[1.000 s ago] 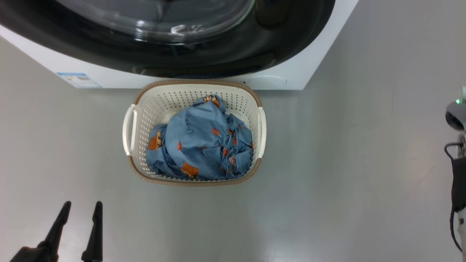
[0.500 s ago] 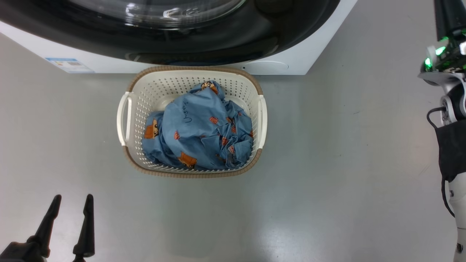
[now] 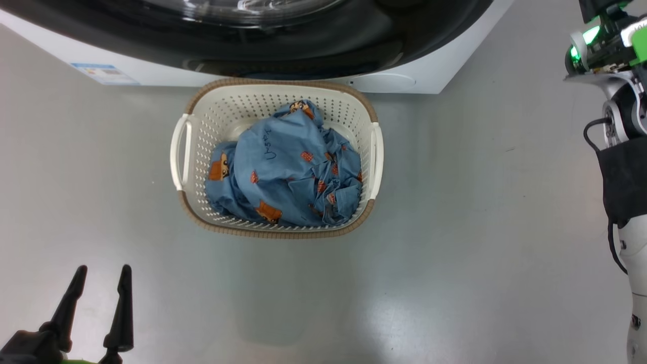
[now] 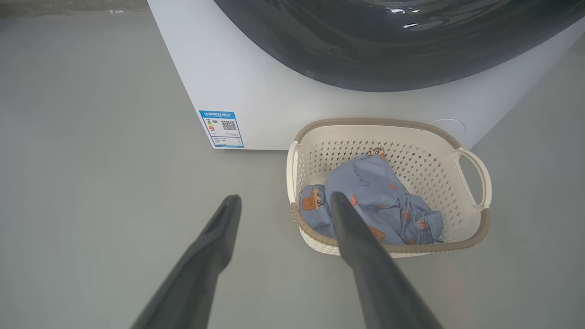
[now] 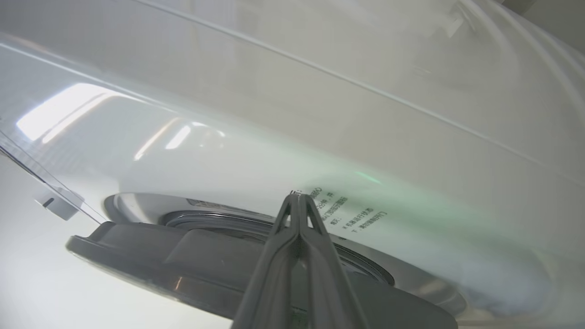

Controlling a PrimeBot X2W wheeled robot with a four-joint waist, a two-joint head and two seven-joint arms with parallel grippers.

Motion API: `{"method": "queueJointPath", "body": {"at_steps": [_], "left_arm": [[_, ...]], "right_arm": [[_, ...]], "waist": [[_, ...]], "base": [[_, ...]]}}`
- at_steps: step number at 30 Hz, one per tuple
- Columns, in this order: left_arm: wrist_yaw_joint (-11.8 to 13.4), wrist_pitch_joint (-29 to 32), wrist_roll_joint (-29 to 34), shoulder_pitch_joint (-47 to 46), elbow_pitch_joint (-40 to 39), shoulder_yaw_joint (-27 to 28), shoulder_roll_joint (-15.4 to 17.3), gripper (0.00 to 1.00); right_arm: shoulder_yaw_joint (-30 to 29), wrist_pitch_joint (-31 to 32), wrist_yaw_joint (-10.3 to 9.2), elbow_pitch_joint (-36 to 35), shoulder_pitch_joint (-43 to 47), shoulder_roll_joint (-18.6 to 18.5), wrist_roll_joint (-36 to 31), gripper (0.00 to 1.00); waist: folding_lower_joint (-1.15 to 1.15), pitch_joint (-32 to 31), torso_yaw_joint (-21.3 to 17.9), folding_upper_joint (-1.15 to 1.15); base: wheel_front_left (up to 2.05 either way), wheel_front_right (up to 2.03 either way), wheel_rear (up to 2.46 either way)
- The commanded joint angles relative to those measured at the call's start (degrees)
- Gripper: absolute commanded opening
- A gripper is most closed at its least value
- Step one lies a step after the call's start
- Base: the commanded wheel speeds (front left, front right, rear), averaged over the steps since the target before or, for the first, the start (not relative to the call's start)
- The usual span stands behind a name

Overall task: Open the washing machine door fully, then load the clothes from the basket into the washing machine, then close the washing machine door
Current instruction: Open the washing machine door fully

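Note:
The basket (image 3: 198, 121), cream with a brown rim, stands on the floor against the washing machine (image 3: 445, 71). The clothes (image 3: 285, 172), light blue with orange figures, lie bunched inside it. The washing machine door (image 3: 323, 45) shows its black rim and glass along the top edge and stands ajar from the machine's front. My left gripper (image 3: 103, 270) hovers open and empty over the floor, near and left of the basket (image 4: 473, 183). My right gripper (image 5: 297, 195) is shut on nothing, its tips close to the machine's white front (image 5: 283, 137) above the door's dark rim (image 5: 183, 256).
My right arm (image 3: 624, 177) rises along the right edge of the head view with green lights at its wrist. A blue label (image 4: 221, 129) marks the machine's lower left corner. Bare grey floor (image 3: 455, 253) lies left, right and in front of the basket.
The head camera has shifted, so the basket sits higher in the picture. My right arm has come further into view at the right edge, upward toward the machine. The left gripper stays open.

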Motion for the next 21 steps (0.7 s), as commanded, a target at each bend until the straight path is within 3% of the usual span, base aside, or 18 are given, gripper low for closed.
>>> {"method": "queueJointPath", "body": {"at_steps": [1, 21], "left_arm": [[-0.09, -0.37, -0.33, -0.88, -0.67, 2.14, 0.89, 1.00], [-0.09, -0.37, 1.41, -0.99, 1.44, 0.54, 1.41, 1.00]], "right_arm": [[1.00, 0.66, 0.10, -1.65, -0.82, 0.27, 0.17, 0.00], [3.56, 4.56, 0.10, -0.76, -5.54, 0.19, 0.67, 0.00]], "waist": [[0.00, 0.58, 0.41, 0.00], [0.00, 1.34, 0.85, 0.00]], "base": [[0.00, 0.00, 0.00], [0.00, 0.00, 0.00]]}}
